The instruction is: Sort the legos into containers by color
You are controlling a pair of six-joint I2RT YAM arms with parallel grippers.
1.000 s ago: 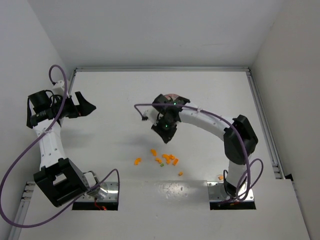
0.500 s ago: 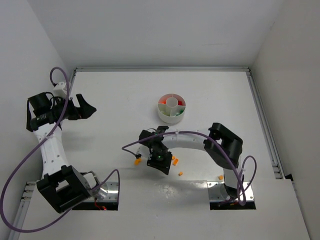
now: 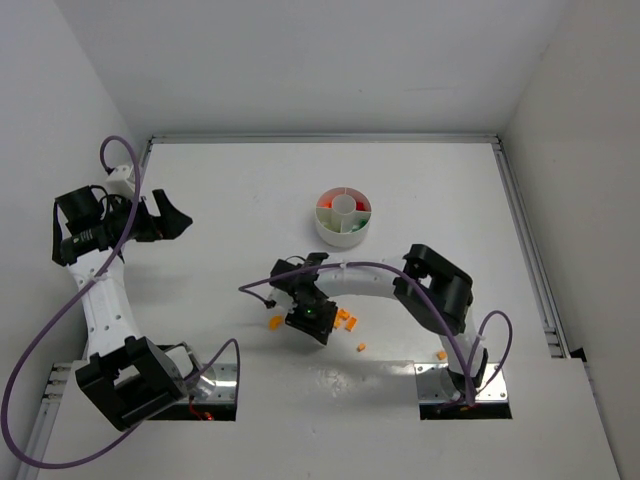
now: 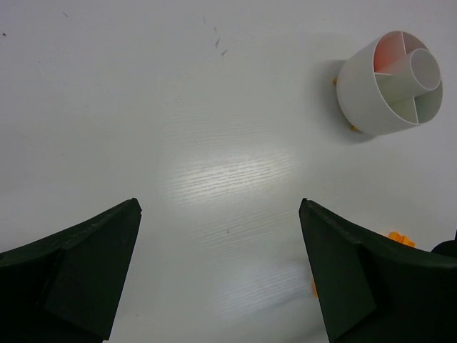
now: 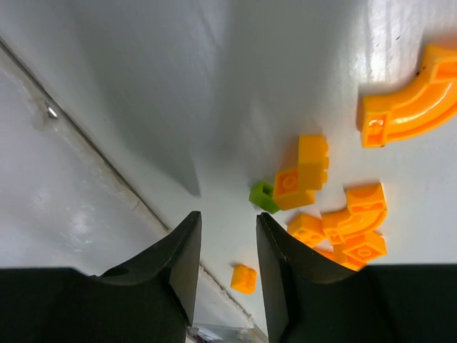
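1. Near the front edge of the table [image 3: 250, 180], the right gripper [image 3: 308, 318] is now positioned over the loose legos [image 3: 345, 318]. One second earlier it was held above the dish [image 3: 343, 215], which stands toward the middle of the table.
2. Its jaws, almost together at that earlier moment, are now parted by a narrow gap. Nothing is seen between them in the right wrist view.
3. One delivery to the dish is therefore judged complete, and a fresh pick is judged to be in preparation.
4. At the left edge of the table, the left gripper [image 4: 219, 207] is held wide apart and empty. No change in it is noted.
5. Counted in the right wrist view:
   - One green lego [image 5: 263, 195] lies just ahead of the fingertips, touching an orange lego [image 5: 289, 187].
   - One curved orange piece [image 5: 410, 107] lies apart from the others.
   - About seven more orange bricks are counted. The cluster overlaps, so an exact figure cannot be given.
6. Counted in the top view:
   - One orange cluster lies beside the right gripper.
   - Three single orange bricks lie apart from it along the front edge.
   - No loose red or yellow brick is made out.
7. One dish is present. Red is seen in its back right compartment and green in its front right. The number of compartments cannot be settled.
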